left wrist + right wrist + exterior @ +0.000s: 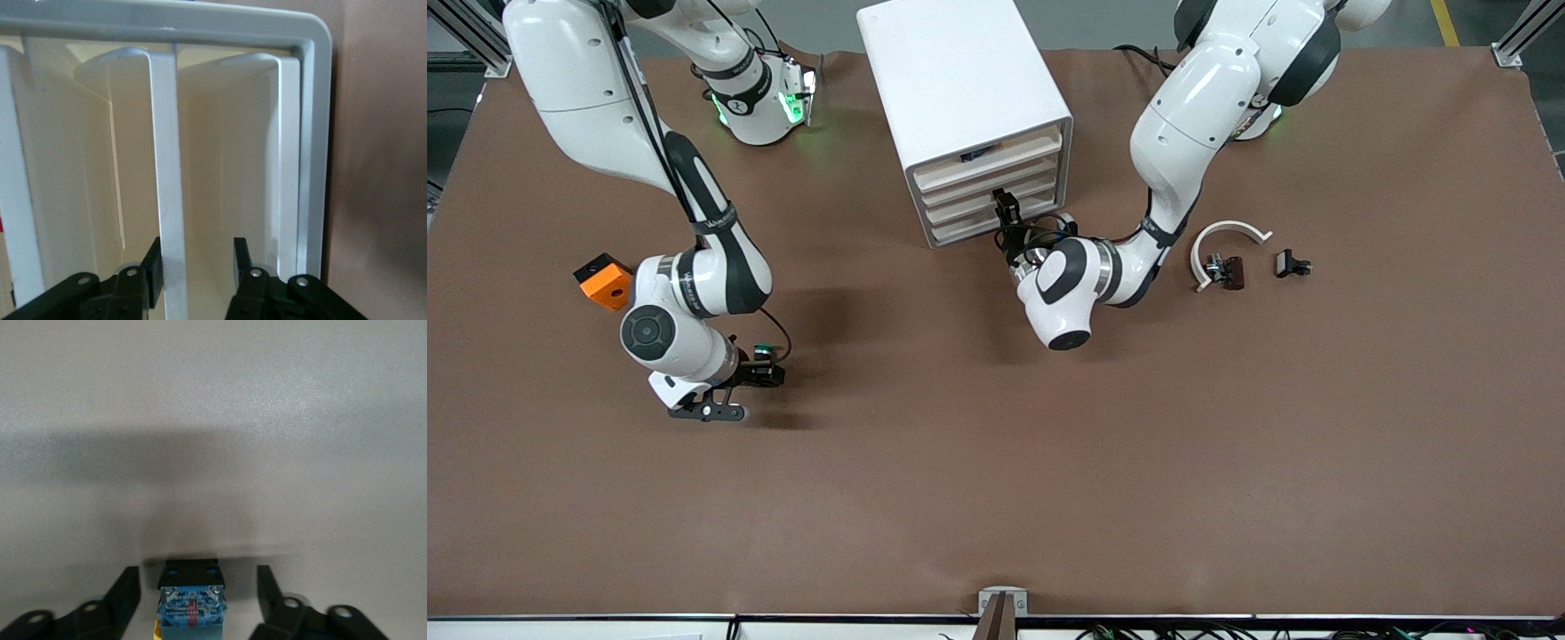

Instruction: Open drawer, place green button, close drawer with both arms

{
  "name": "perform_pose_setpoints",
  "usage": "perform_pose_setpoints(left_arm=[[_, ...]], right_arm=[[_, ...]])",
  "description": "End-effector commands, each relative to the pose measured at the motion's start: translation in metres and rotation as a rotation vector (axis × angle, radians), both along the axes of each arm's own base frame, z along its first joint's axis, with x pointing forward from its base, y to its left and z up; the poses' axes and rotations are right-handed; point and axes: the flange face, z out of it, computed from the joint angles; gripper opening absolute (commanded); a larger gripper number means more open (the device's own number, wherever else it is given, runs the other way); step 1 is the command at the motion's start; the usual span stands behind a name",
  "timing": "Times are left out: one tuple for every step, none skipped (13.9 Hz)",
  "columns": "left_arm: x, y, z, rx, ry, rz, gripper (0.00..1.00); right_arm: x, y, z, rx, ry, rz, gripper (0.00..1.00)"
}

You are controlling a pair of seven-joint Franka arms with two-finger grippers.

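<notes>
Two arms work at once. Cabinet (965,107) stands mid-desk (996,498); left pincer (197,267), jaws part-open, straddles a drawer (167,167) front lip, apparently the third down. Close squarely before pulling straight out. Right pincer (198,593) straddles the button (191,600), jaws apart, not gripping; centre it, then close.

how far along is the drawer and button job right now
Early stage. Nothing finished: the four drawers in the cabinet look shut. In hand: the left gripper is at the drawer front, fingers straddling its handle lip with gaps visible. The right gripper sits low over the table, open fingers either side of the button, not yet clamped. Left: pull the drawer open, lift the button in, push it shut.
</notes>
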Motion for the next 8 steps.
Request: perform_pose_setpoints(left_arm=[[0.004,-0.004,0.005,0.022,0.023,0.022,0.41],[0.003,-0.005,0.005,0.022,0.026,0.021,0.32],[0.002,-0.005,0.006,0.025,0.028,0.021,0.2],[0.002,-0.006,0.006,0.036,0.032,0.024,0.08],[0.003,-0.004,0.004,0.038,0.033,0.027,0.0],[0.005,-0.004,0.006,0.037,0.03,0.029,0.0],[0.007,-0.002,0.006,0.035,0.028,0.032,0.0],[0.01,0.0,0.007,0.035,0.028,0.038,0.0]], right_arm=[[0.005,-0.005,0.001,-0.007,-0.004,-0.018,0.2],[0.005,-0.006,0.001,-0.007,-0.004,-0.02,0.13],[0.006,-0.006,0.002,-0.007,-0.005,-0.02,0.09],[0.005,-0.006,0.002,-0.006,-0.004,-0.021,0.05],[0.006,-0.005,0.003,-0.007,-0.004,-0.02,0.03],[0.008,-0.005,0.006,-0.006,-0.007,-0.021,0.03],[0.009,-0.003,0.009,-0.004,-0.011,-0.024,0.03],[0.009,-0.002,0.017,0.001,-0.013,-0.035,0.04]])
